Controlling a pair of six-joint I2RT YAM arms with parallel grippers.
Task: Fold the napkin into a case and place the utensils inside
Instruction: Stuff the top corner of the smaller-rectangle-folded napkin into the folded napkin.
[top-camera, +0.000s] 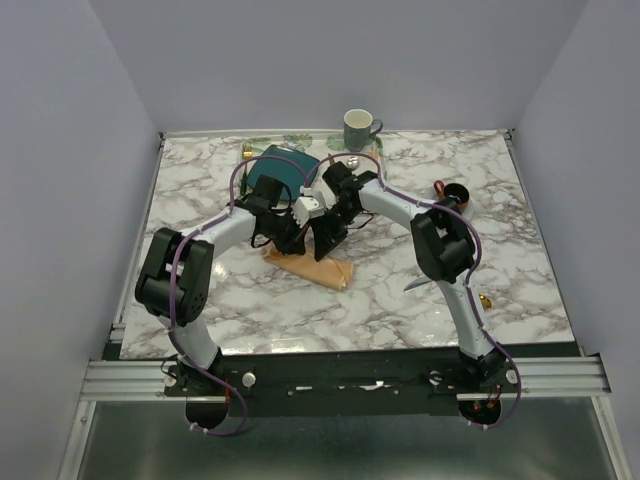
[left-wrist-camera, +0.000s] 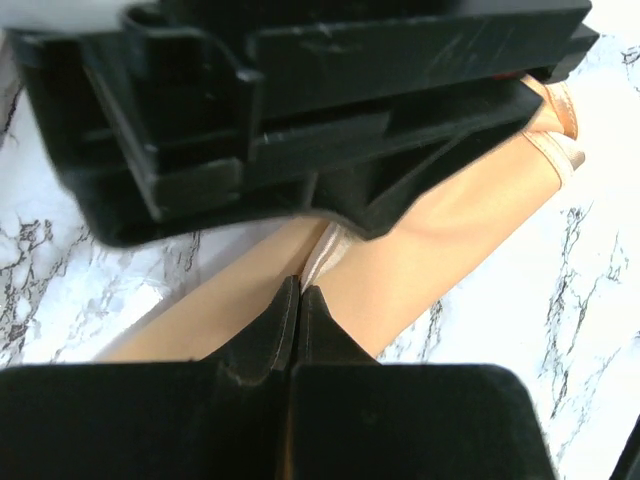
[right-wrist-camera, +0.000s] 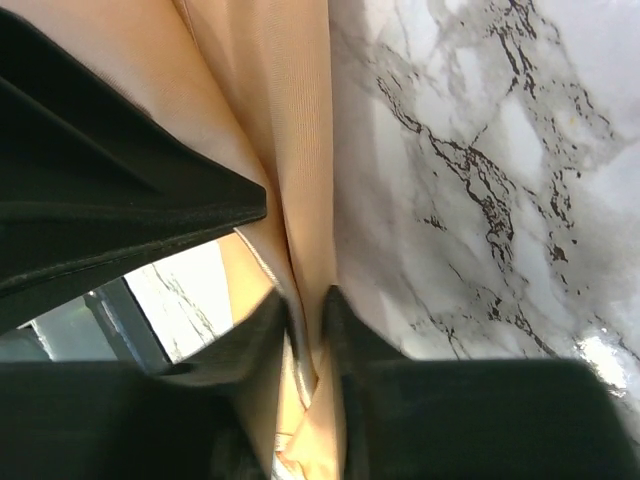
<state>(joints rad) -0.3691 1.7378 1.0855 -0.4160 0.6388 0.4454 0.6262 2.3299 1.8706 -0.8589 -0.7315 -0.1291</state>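
The peach-tan napkin (top-camera: 312, 268) lies folded into a narrow strip on the marble table (top-camera: 500, 230), just in front of both grippers. My left gripper (top-camera: 290, 240) stands over its left part; in the left wrist view its jaws are pressed together (left-wrist-camera: 300, 290) at a hem of the napkin (left-wrist-camera: 440, 220). My right gripper (top-camera: 330, 238) straddles a raised fold of the napkin (right-wrist-camera: 300, 150), and cloth fills the gap between its fingertips (right-wrist-camera: 305, 310). Of the utensils, a silver-grey knife tip (top-camera: 414, 285) shows beside the right forearm and a small gold piece (top-camera: 486, 300) lies further right.
A teal plate (top-camera: 272, 168) sits behind the left arm, with a leaf-patterned tray (top-camera: 290, 141) and a small gold item (top-camera: 246, 152) near it. A green mug (top-camera: 358, 128) stands at the back edge. A dark small bowl (top-camera: 457, 193) is at the right.
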